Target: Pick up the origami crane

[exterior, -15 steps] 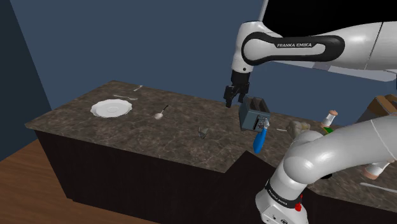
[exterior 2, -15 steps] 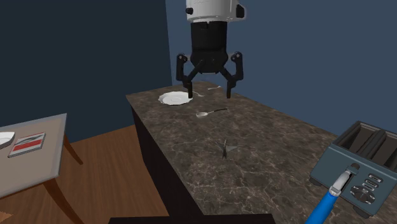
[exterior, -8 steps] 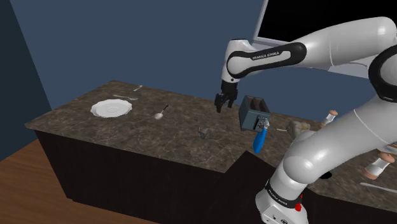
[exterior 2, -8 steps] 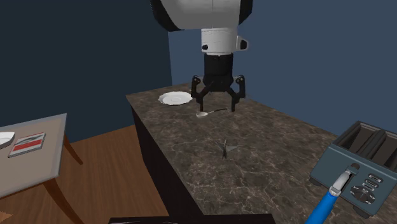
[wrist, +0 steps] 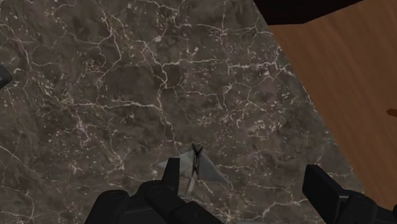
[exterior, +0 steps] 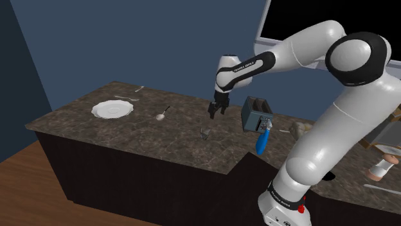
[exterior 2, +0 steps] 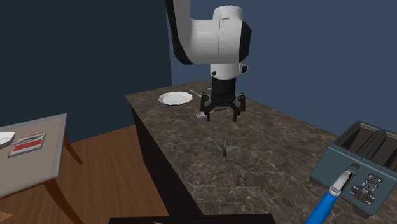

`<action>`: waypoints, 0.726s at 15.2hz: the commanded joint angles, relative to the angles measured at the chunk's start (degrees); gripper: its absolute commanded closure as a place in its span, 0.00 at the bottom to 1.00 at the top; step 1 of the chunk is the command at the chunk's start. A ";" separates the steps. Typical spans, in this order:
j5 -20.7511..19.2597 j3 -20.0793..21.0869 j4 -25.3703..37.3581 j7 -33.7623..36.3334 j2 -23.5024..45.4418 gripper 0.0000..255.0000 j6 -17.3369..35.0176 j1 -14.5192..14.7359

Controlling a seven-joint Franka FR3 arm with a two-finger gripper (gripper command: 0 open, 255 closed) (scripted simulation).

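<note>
On the dark stone counter (exterior 2: pixel 267 172), the second exterior view shows the closest things first. There is one blue handle (exterior 2: pixel 324 207) with a white tip. Right behind it is one blue-grey toaster (exterior 2: pixel 366 162) with two slots on top. The handle's tip is at the toaster's front. Next comes one crane (exterior 2: pixel 226 147), alone on a bare patch near the middle of the counter, well apart from the toaster. A bit nearer hangs one black gripper (exterior 2: pixel 221 117). It points down, low over the counter, on the toaster's side of the crane. Its two fingers (exterior 2: pixel 207 116) stand wide apart and hold nothing. There is one white plate near the far end. In the shoulder view one spoon (exterior: pixel 162 115) lies between the plate and the crane, and two thin pale bits lie past the plate, too small to name. One white arm (exterior: pixel 321 45) bends over the counter. The crane is tiny and grey. From the side it looks dark, with thin points sticking up and out. In the wrist view the crane (wrist: pixel 194 168) has two pale flat wings shaped like triangles and a dark thin spike in the middle. It sits on the counter just by one finger, partly in the gap, and I cannot tell if the finger touches it.
</note>
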 commanded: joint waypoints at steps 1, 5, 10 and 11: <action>1.18 -0.80 2.36 -2.00 4.97 0.00 2.95 -0.13; 4.25 -1.31 7.07 -5.60 14.10 0.00 7.75 -0.58; 8.44 -0.61 14.72 -10.00 25.50 0.00 11.87 -2.15; 9.19 -0.32 16.48 -10.78 27.77 0.00 12.45 -2.59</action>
